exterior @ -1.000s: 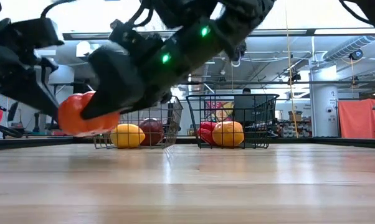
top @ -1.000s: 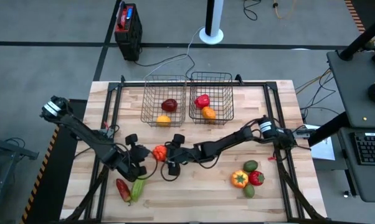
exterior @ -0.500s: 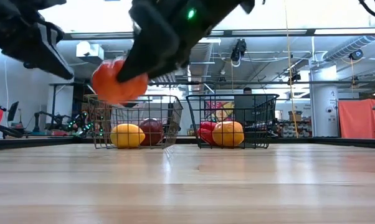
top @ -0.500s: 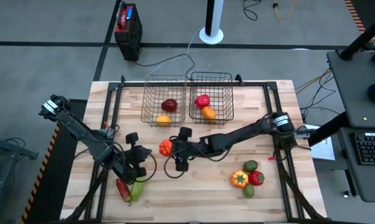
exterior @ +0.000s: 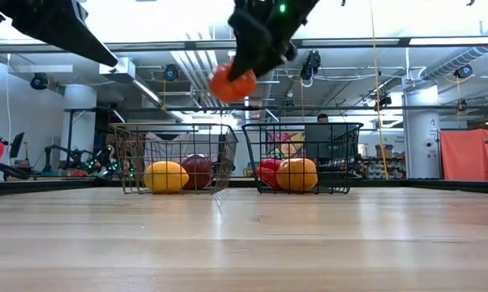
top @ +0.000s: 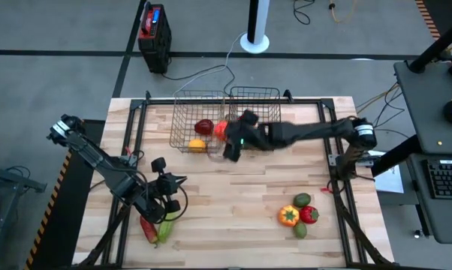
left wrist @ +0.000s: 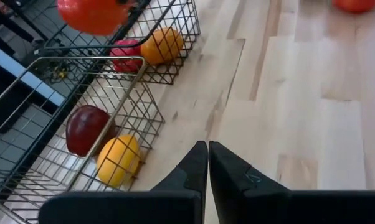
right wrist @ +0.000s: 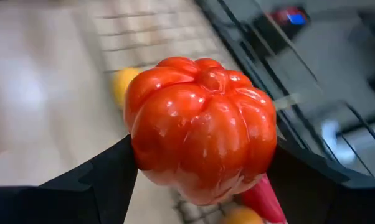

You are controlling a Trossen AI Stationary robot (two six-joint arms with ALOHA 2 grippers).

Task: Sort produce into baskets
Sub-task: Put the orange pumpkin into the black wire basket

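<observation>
Holding an orange-red ribbed pepper (right wrist: 201, 127), the right pincer (top: 224, 133) is clamped on it, one dark finger on each flank. High view puts pincer and pepper over the divide between the two wire baskets, left basket (top: 182, 112) and right basket (top: 271, 101). Low view shows the pepper well above the basket rims, not touching the mesh.

Left basket holds a dark red fruit (top: 203, 127) and a yellow fruit (top: 197, 145), touching. Right basket holds a red piece (exterior: 268, 173) and an orange fruit (exterior: 297, 173), side by side (mostly hidden under the arm in the high view).

Left pincer (left wrist: 208, 163) has its fingers pressed together, gripping nothing. It sits near the table's front-left, just beside a long green vegetable (top: 166, 229) and a red pepper (top: 147, 227) lying there against each other.

Front-right of the table (top: 233, 217): a cluster of four, well apart from both pincers. That's an orange-yellow pepper (top: 288, 216), a red piece (top: 309, 214), and green ones (top: 302, 199) at back and front (top: 300, 230) of the group.
</observation>
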